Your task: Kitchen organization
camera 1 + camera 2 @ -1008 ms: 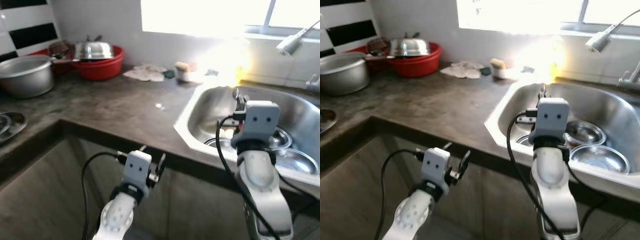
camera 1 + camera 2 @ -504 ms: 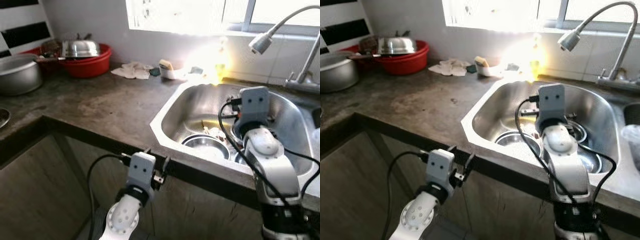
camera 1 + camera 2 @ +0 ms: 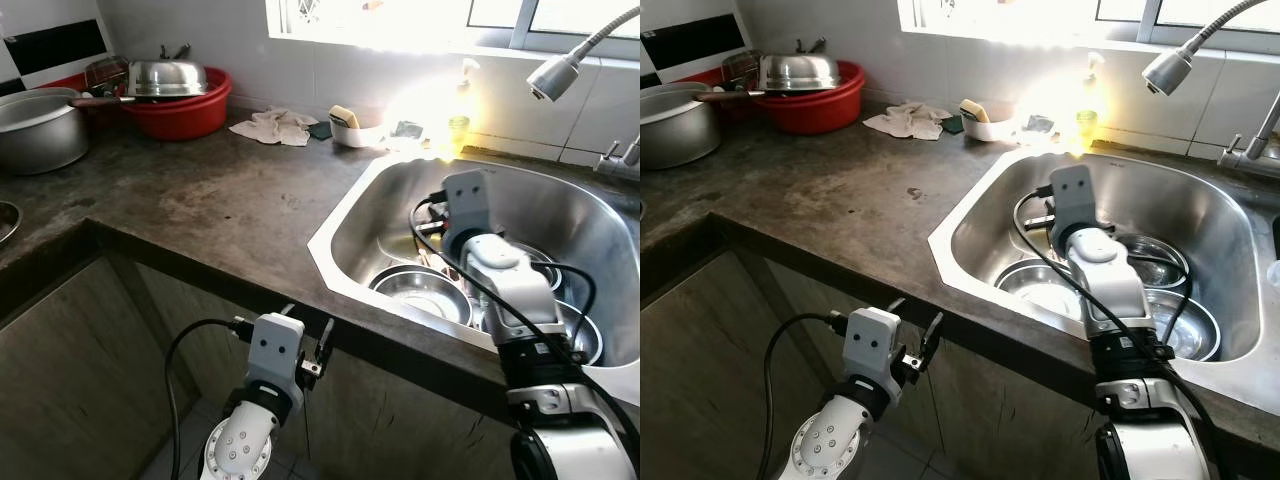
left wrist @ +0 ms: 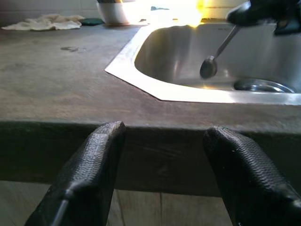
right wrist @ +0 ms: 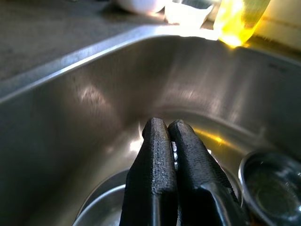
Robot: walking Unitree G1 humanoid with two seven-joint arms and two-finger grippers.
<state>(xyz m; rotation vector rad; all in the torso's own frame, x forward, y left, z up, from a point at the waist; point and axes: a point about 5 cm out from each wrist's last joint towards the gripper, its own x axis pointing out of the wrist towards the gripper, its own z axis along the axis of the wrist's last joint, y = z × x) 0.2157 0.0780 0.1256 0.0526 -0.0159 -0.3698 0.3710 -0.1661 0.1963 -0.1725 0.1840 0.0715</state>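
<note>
Inside the steel sink (image 3: 340, 232), my right gripper (image 5: 171, 127) hangs low near the left wall, above several steel bowls (image 3: 425, 292). Its fingers (image 5: 155, 160) are pressed together on a thin metal spoon (image 4: 209, 67), which dangles bowl-down inside the basin in the left wrist view. My left gripper (image 4: 162, 136) is open and holds nothing. It sits just below the front edge of the dark counter (image 3: 200, 200), pointing at the sink.
At the back left of the counter stand a red basin with a steel lid (image 3: 185, 95) and a grey pot (image 3: 40, 125). A cloth (image 3: 280, 125), a white bowl with a sponge (image 3: 348, 125) and a yellow bottle (image 3: 458, 125) line the wall. A faucet head (image 3: 558, 75) overhangs the sink.
The whole view has shifted with the camera. My right arm has reached lower and further left into the sink. My left gripper stays open under the counter edge.
</note>
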